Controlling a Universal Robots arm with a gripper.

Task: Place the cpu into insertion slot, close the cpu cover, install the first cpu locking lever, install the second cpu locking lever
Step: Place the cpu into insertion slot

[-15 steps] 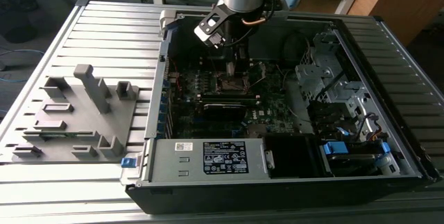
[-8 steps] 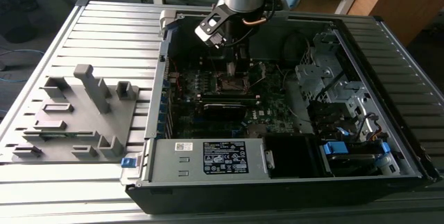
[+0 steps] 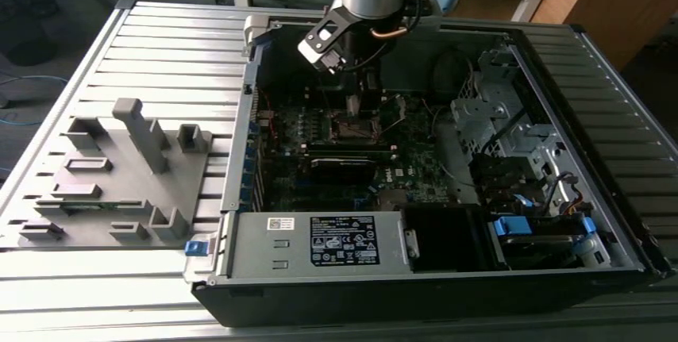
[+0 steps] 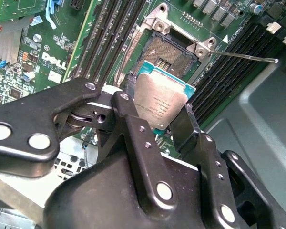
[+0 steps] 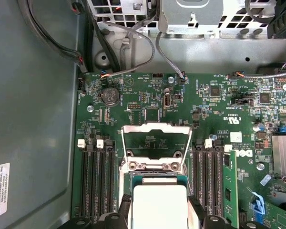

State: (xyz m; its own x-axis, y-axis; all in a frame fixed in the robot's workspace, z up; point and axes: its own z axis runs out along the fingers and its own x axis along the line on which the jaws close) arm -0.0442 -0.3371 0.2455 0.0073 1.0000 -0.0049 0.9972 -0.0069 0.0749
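Open black computer case on a ribbed grey metal worktop.
Inside lies a green motherboard with long black memory slots, a round silver coin battery and a finned silver heatsink; a boxy grey power supply sits at one end of the case. At the exterior view's left, a grey moulded fixture with upright posts rests on the worktop.

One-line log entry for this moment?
gripper: shut on cpu | cpu: above insertion slot, not seated | cpu cover: open
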